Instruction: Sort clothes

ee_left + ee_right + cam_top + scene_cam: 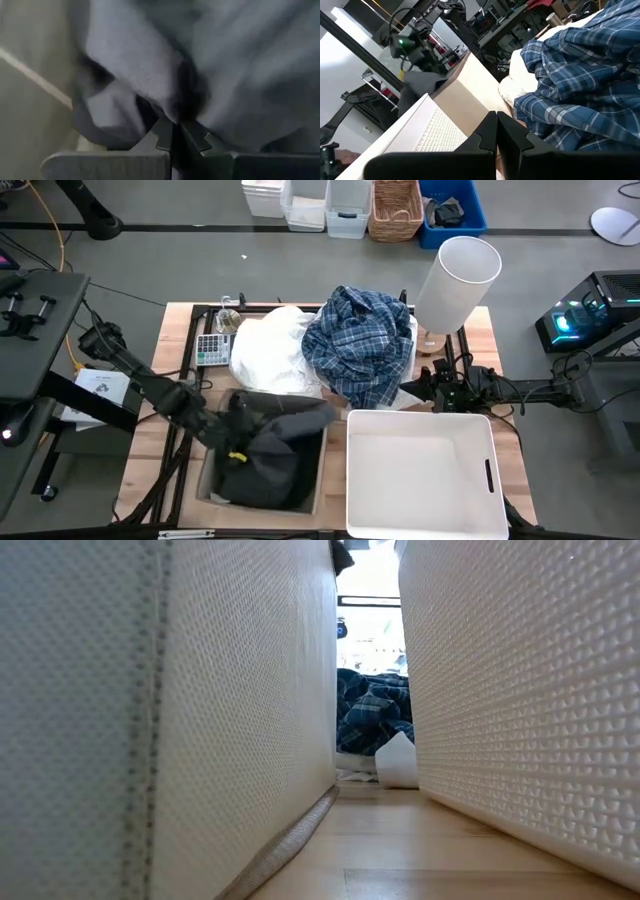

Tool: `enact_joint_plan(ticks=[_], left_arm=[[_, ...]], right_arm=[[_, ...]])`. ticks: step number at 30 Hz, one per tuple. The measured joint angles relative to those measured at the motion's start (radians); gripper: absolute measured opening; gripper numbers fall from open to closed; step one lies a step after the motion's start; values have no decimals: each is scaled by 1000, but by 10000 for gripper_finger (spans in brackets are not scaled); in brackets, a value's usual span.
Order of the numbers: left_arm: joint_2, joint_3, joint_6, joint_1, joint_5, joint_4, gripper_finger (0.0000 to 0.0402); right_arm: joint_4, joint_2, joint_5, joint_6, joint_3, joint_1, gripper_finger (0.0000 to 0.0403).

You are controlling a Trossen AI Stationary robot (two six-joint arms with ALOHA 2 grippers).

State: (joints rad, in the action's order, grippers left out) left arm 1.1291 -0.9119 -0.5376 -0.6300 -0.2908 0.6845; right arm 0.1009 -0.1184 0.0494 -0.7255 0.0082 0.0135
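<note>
- Wood table (505, 435) carries two bins and a pile of clothes.
- Left gripper (236, 452) is pinched tight on the dark grey garment (270, 445), over the tan bin (205, 485).
- Right gripper (418, 390) is pressed together, holding nothing, just beside the plaid shirt (362, 345).
- White clothes (268, 350) lie next to that shirt.
- White bin (420, 525) is near the right gripper.

Two white textured walls (230, 690) at nine and three o'clock, wooden table (400, 850) at six, plaid shirt (372, 712) and white cloth (398, 764) at centre.
</note>
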Motion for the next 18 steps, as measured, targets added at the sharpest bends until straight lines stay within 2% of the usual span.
enact_joint_plan(ticks=[6,11,14,18], left_arm=[[117,-17,38,16,168,257,0],[228,-34,94,66,212,280,8],[263,-98,132,99,217,288,40],[267,-222,206,136,233,330,108]], right_arm=[[-2,0,0,0,0,0,0],[-3,0,0,0,0,0,0],[-3,0,0,0,0,0,0],[-3,0,0,0,0,0,0]])
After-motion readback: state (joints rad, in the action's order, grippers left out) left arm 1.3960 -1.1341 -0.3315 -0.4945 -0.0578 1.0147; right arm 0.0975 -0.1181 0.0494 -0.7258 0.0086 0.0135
